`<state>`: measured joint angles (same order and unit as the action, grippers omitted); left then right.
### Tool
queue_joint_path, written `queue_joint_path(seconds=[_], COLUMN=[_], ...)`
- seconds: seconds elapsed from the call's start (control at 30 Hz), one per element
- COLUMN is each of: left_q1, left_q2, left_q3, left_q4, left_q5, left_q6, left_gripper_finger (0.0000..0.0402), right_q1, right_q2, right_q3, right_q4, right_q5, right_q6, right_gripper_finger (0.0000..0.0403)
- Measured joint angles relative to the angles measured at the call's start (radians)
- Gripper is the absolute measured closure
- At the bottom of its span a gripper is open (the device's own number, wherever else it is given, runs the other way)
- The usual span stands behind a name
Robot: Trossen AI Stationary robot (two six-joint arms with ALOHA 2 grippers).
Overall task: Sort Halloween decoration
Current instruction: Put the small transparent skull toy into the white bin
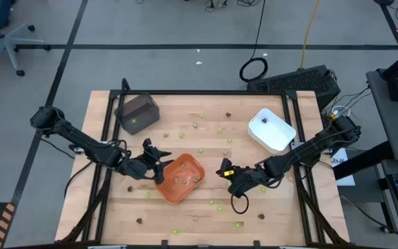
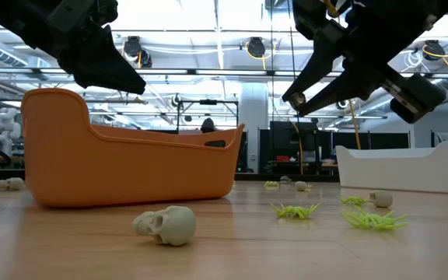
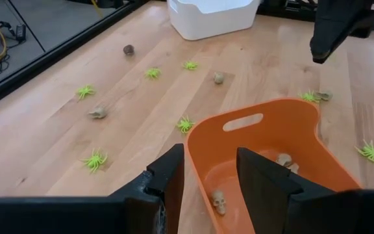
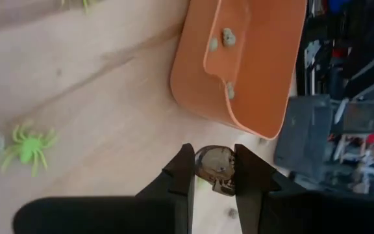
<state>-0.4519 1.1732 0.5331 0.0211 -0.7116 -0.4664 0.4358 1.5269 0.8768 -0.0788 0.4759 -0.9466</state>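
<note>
The right gripper (image 4: 213,170) is pinching a small dark brown skull-like piece (image 4: 214,164) between its fingers, hanging above the bare wood just at three o'clock of the orange tray (image 1: 180,178) — in the right wrist view the piece is sitting squarely between the two dark fingers, with the tray's wall close beyond it. The left gripper (image 3: 210,174) is waiting at the tray's nine o'clock edge, its fingers parted with nothing between them, looking down over the rim at the tan-grey skulls (image 3: 219,202) already lying inside. So the step in hand is, as I judge it, a carry: one piece is being brought to its container while the rest of the Halloween decoration is lying scattered over the table (image 1: 102,207) — lime-green spiders (image 3: 94,159) and more skulls (image 2: 166,225) on all sides of the tray, some near the white tray (image 1: 271,130) at two o'clock and the dark grey tray (image 1: 137,113) at ten o'clock. Sorting is looking far from done. Which tray this brown piece belongs in I cannot tell for sure; the orange one is holding skulls and is nearest. The next move is calling for the right arm to be travelling over the chosen rim, high enough to clear the wall, before the fingers are letting go — and for staying clear of the left arm beside the same tray.
</note>
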Motion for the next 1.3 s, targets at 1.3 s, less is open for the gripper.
queue_joint_path(seconds=[1.3], left_q1=[0.0], left_q2=[0.0], left_q3=[0.0], left_q4=[-0.002], left_q5=[0.0], left_q6=[0.0], left_gripper_finger=[0.0258], right_q1=[0.0], right_q2=[0.0], right_q3=[0.0], right_q4=[-0.001], right_q5=[-0.008], right_q6=[0.272], right_gripper_finger=[0.0355])
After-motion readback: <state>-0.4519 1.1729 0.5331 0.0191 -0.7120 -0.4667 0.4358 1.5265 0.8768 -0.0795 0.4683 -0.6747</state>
